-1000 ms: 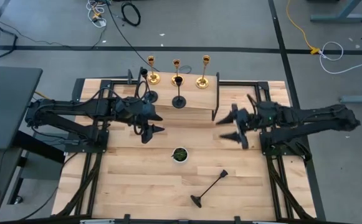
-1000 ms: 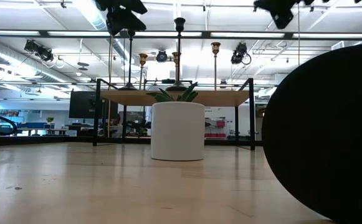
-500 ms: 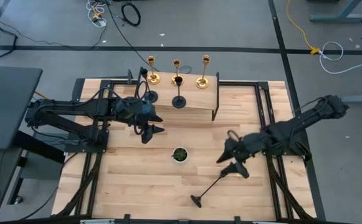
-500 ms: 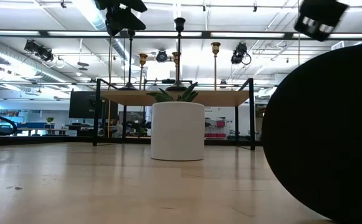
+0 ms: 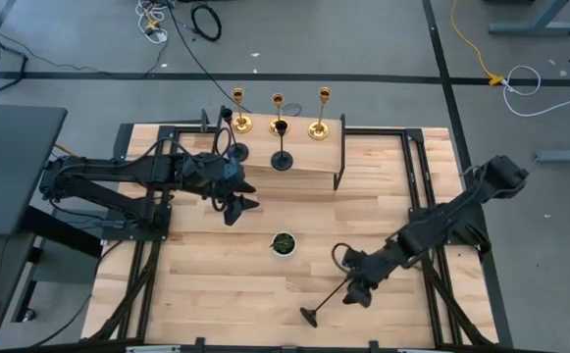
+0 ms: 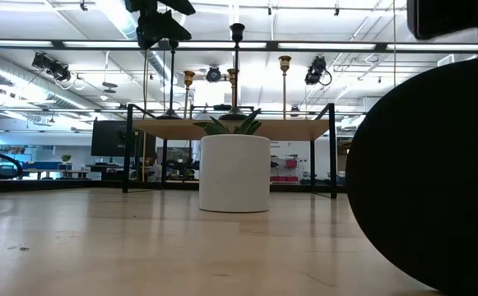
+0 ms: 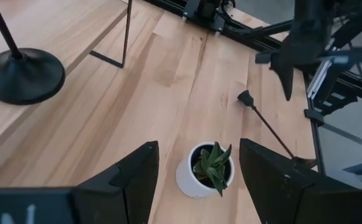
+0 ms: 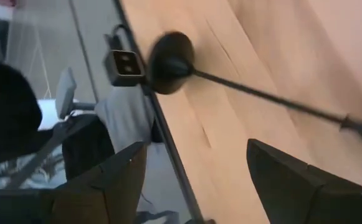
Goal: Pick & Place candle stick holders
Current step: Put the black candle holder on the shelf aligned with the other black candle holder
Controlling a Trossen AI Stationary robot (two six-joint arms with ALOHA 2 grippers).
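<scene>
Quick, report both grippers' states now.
Left gripper: open, holding nothing.
Right gripper: open, above the fallen matte black candle stick holder, not gripping it.

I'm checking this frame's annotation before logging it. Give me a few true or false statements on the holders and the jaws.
1. One black candle stick holder lies flat on the table. True.
2. The right gripper has its jaws shut on that holder. False: the jaws are open, at the holder's cup end.
3. Three gold holders stand upright on the raised shelf. True.
4. The left gripper holds a gold holder. False: its jaws are open and empty.
5. The white plant pot is tipped over. False: it stands upright.
</scene>
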